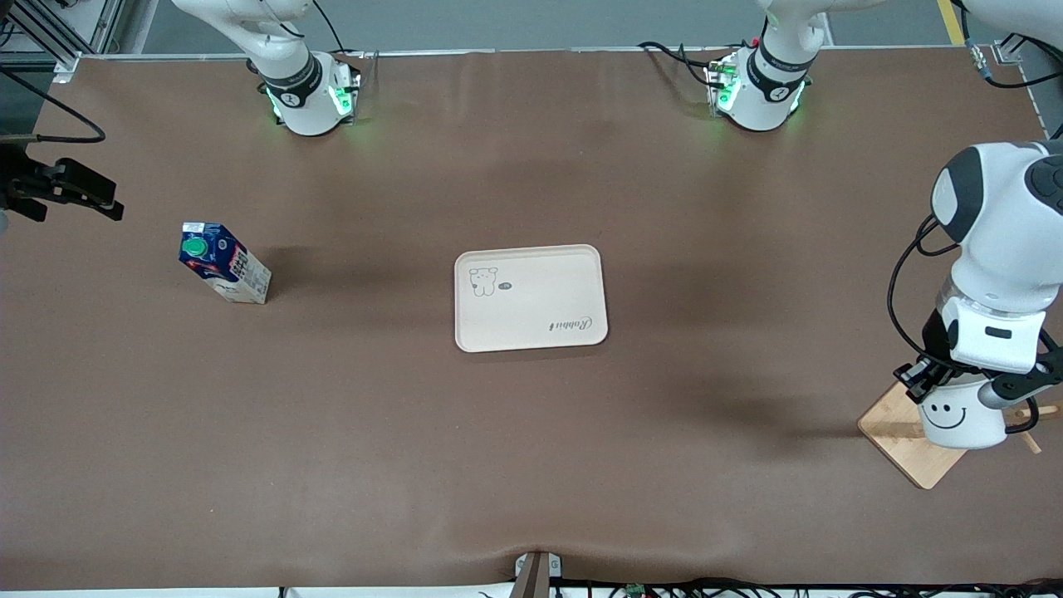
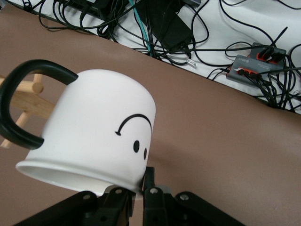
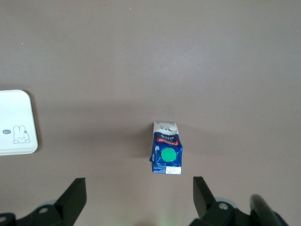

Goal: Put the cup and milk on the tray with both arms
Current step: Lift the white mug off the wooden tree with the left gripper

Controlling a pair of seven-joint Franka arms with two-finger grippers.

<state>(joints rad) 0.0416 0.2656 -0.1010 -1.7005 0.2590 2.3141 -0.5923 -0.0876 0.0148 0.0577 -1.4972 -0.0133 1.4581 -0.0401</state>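
The cup (image 1: 955, 414), a white mug with a black smiley and a black handle, is over the wooden stand at the left arm's end of the table. My left gripper (image 1: 923, 379) is shut on its rim. In the left wrist view the cup (image 2: 94, 136) takes up the left part of the picture, and the left gripper (image 2: 141, 187) pinches the rim wall. The milk (image 1: 222, 264) stands on the table toward the right arm's end. My right gripper (image 1: 100, 198) hangs open high above that end. The right wrist view shows the right gripper (image 3: 138, 194) empty, with the milk (image 3: 166, 154) far below. The tray (image 1: 530, 297) lies bare mid-table.
The square wooden stand base (image 1: 901, 438) lies under the cup, and its pegs (image 2: 29, 98) show through the handle. Cables and power strips (image 2: 254, 66) lie off the table's edge past the stand. A corner of the tray (image 3: 16, 123) shows in the right wrist view.
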